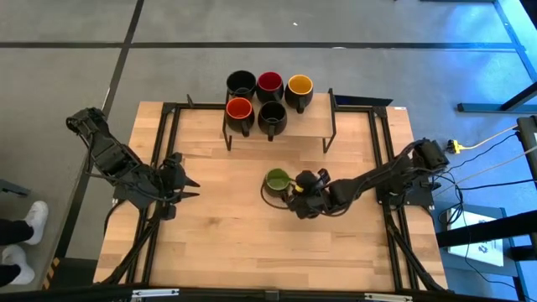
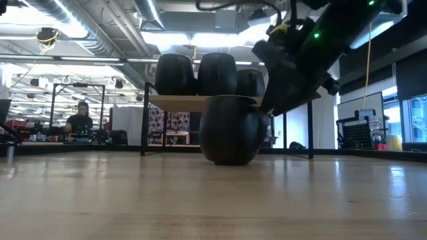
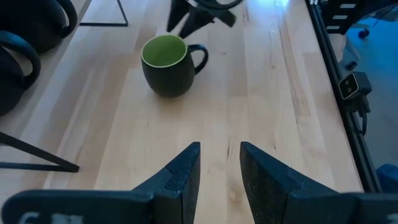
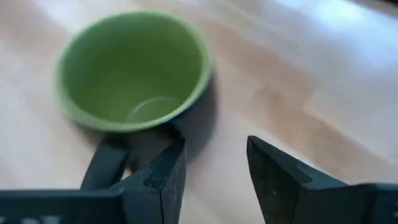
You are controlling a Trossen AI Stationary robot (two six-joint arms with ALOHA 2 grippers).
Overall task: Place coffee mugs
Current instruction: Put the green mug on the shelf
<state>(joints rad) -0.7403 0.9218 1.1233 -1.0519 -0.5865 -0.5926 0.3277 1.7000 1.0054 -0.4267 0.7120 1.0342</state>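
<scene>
Wooden table (image 1: 243,252) filled the overhead view, with a gray floor around it and, in the low view, a bright workshop behind where a seated person (image 2: 81,120) showed far off. At the table's far edge stood a raised shelf (image 1: 315,122) carrying five mugs (image 1: 267,99) packed in two rows, insides black, dark red, yellow, orange-red and black; likely this was the goal spot, with room left beside them.

A sixth mug, the green mug (image 1: 278,180), stood upright on the bare table near the middle, well short of the shelf. The right gripper (image 4: 214,168) sat just beside it, fingers parted, released and holding nothing, with the handle (image 4: 106,165) next to one finger; this looked like a lineup for a grasp on the handle side. The left gripper (image 3: 219,171) waited at the table's left, fingers slightly apart and empty, aimed toward the green mug.

From table height the shelf mugs' insides were hidden, and the right arm covered part of the green mug. Whether a finger touched the handle could not be told.
</scene>
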